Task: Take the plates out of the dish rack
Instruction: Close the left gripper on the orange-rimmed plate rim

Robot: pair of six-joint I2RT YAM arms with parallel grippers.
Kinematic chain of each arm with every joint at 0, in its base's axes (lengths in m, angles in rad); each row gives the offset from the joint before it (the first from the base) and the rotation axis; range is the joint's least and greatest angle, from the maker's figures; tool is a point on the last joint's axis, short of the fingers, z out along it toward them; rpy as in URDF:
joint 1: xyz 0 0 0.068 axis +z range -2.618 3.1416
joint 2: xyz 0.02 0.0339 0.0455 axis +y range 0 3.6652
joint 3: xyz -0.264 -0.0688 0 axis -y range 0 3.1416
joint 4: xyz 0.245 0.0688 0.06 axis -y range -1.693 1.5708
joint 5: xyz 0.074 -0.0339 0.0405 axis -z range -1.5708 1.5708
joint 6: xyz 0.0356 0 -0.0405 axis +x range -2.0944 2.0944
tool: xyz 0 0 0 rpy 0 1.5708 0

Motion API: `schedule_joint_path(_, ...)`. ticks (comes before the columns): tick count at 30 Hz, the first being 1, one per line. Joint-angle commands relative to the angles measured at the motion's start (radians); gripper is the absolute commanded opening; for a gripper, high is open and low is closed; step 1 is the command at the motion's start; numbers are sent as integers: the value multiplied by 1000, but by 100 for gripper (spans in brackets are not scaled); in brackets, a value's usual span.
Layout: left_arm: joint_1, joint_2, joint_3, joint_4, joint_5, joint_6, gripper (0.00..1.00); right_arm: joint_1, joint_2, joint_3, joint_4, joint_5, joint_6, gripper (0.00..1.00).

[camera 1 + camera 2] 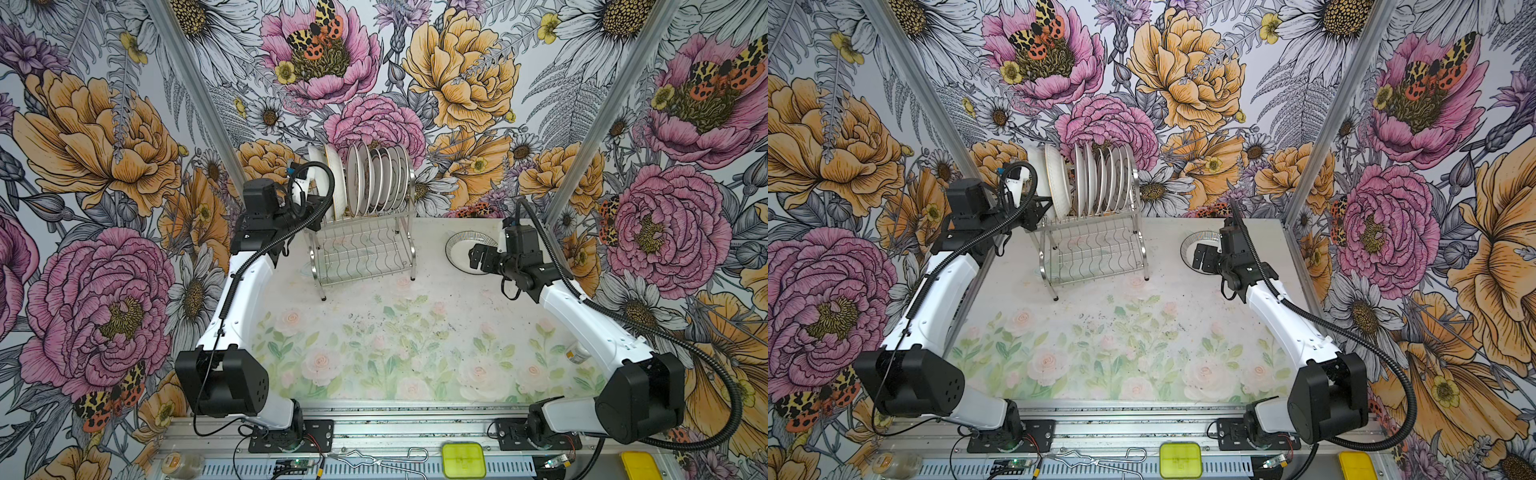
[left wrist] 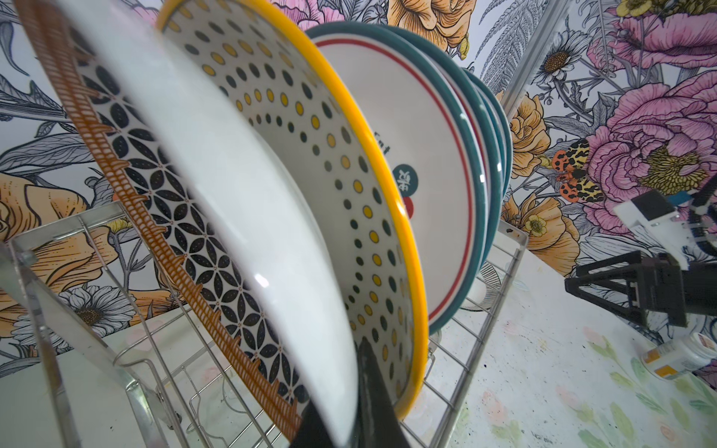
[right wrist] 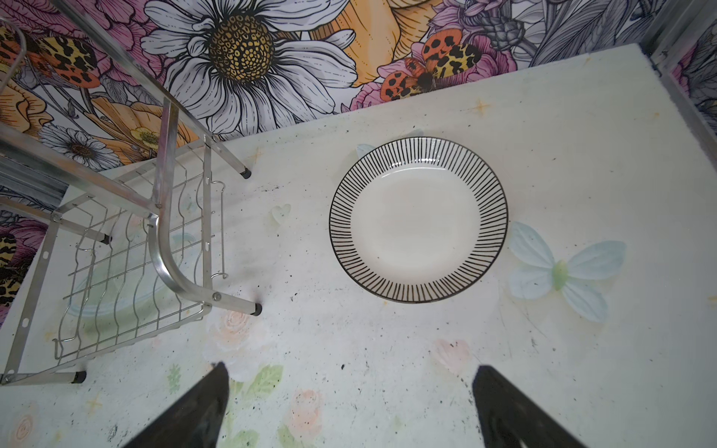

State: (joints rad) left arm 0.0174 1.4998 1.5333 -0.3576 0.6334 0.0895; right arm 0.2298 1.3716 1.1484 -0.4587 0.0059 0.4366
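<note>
One striped plate (image 3: pixel 419 221) lies flat on the table (image 1: pixel 457 311) beside the dish rack (image 1: pixel 365 249), the right gripper (image 3: pixel 349 372) spread wide near it. The other plates (image 1: pixel 376 178) stand in the upper tier, the left gripper (image 2: pixel 337 388) pinching the endmost plate (image 2: pixel 232 194).

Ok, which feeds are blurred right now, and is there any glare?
Left wrist view: the nearest plate is soft with small glare spots, teal-rimmed plates behind look sharper. Right wrist view: the striped plate is crisp, only the fingers at the frame edge blur. Both top views: evenly lit, sharp.
</note>
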Motion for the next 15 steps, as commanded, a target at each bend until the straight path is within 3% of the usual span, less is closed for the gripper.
schedule_joint_path(1, 3, 11, -18, -24, -54, 6, 0, 5, 19, 34, 19, -6, 16, 99)
schedule_joint_path(15, 8, -11, 6, -64, -95, -12, 0, 5, 37, 46, 19, -14, 24, 100)
